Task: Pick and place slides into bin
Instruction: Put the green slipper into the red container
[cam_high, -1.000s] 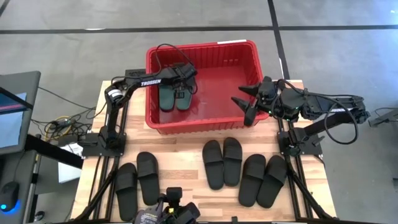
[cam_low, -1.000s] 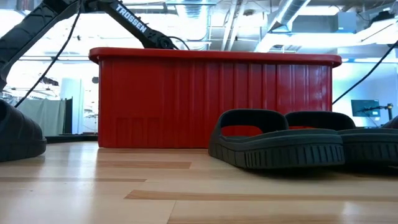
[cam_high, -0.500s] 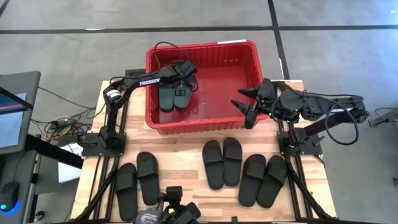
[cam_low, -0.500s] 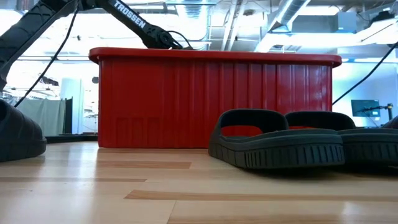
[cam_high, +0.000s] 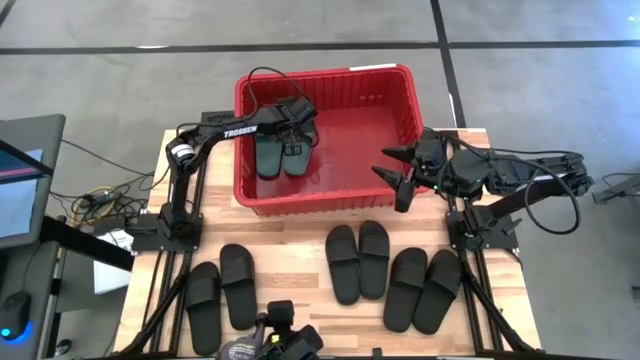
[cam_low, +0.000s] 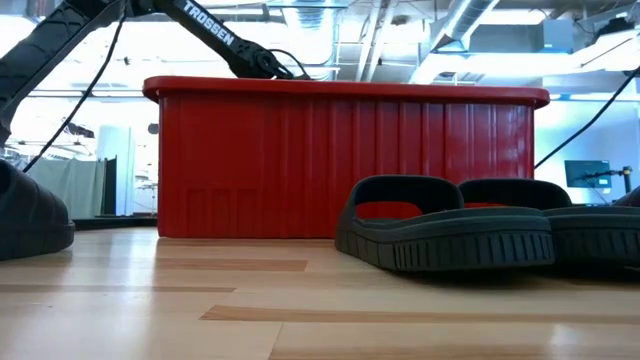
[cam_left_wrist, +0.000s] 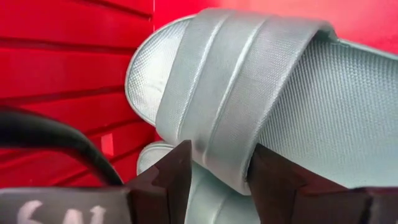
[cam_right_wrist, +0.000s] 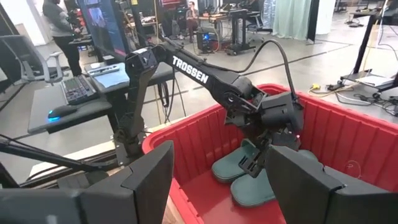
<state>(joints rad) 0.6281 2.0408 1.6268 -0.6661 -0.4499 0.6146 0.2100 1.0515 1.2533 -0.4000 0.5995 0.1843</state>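
Two dull green slides (cam_high: 268, 157) lie side by side in the left half of the red bin (cam_high: 325, 204). My left gripper (cam_high: 289, 138) reaches down into the bin from its left side and is shut on the right-hand green slide (cam_left_wrist: 292, 106). That slide partly lies over the other one's toe (cam_left_wrist: 148, 159). My right gripper (cam_high: 391, 174) hangs open over the bin's near right corner, holding nothing. Three pairs of black slides (cam_high: 358, 262) rest sole-down on the wooden table in front of the bin. My left gripper pinches the green slide's wide strap (cam_left_wrist: 219, 163) between its two fingers, close to where the strap meets the sole. The fingers slant down from above and from the table's left. The slide sits tilted inside the bin (cam_right_wrist: 247, 163). Whether it touches the floor I cannot tell.
One black pair (cam_high: 222, 290) lies near left, another (cam_high: 424, 290) near right, and their soles (cam_low: 445, 238) show at the left edge and in the right half of the low view in front of the bin wall (cam_low: 340, 160). The bin's right half (cam_high: 370, 130) holds nothing. A camera mount (cam_high: 275, 340) sits at the table's near edge.
My left gripper has rolled a little about its own line and edged up inside the bin, still shut on the green slide's strap. The slide has turned slightly with it.
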